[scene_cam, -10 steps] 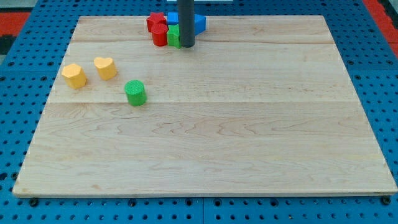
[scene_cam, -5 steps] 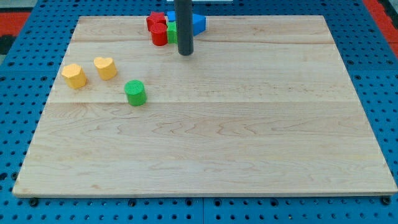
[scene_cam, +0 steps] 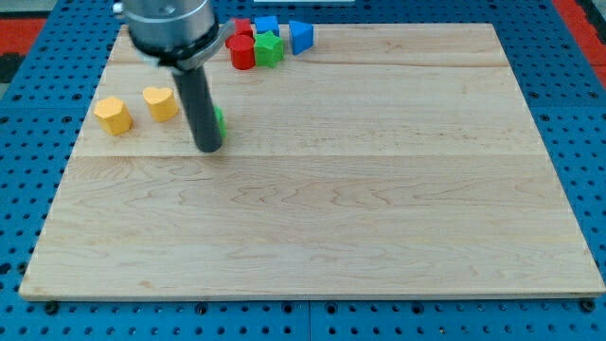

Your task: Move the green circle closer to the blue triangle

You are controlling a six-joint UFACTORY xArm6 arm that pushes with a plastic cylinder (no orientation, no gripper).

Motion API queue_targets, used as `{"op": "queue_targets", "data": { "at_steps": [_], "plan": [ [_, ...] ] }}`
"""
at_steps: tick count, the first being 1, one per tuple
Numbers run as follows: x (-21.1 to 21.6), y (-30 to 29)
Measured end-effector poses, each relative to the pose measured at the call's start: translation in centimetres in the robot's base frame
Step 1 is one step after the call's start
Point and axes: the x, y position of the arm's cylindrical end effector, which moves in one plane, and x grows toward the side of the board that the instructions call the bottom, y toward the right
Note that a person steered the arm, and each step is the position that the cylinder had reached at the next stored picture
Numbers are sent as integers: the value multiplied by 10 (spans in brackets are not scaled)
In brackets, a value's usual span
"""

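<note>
My tip (scene_cam: 207,149) sits right in front of the green circle (scene_cam: 219,121), hiding most of it; it holds nothing. Two yellow blocks (scene_cam: 113,115) lie left of the circle. Far behind it waits the blue triangle (scene_cam: 300,36), so I must push that way.

Pale wood board (scene_cam: 379,208) on blue pegboard (scene_cam: 28,142) — blocks red (scene_cam: 241,52), green (scene_cam: 269,49), blue (scene_cam: 300,36), yellow (scene_cam: 113,115).
</note>
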Motion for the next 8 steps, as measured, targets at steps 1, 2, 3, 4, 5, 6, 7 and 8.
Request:
{"op": "queue_targets", "data": {
  "at_steps": [1, 2, 3, 4, 5, 6, 7, 8],
  "plan": [
    [11, 0],
    [24, -29],
    [-1, -39],
    [-42, -13],
    [-61, 55],
    [-71, 103],
    [-64, 103],
    [-74, 103]
  ]
}}
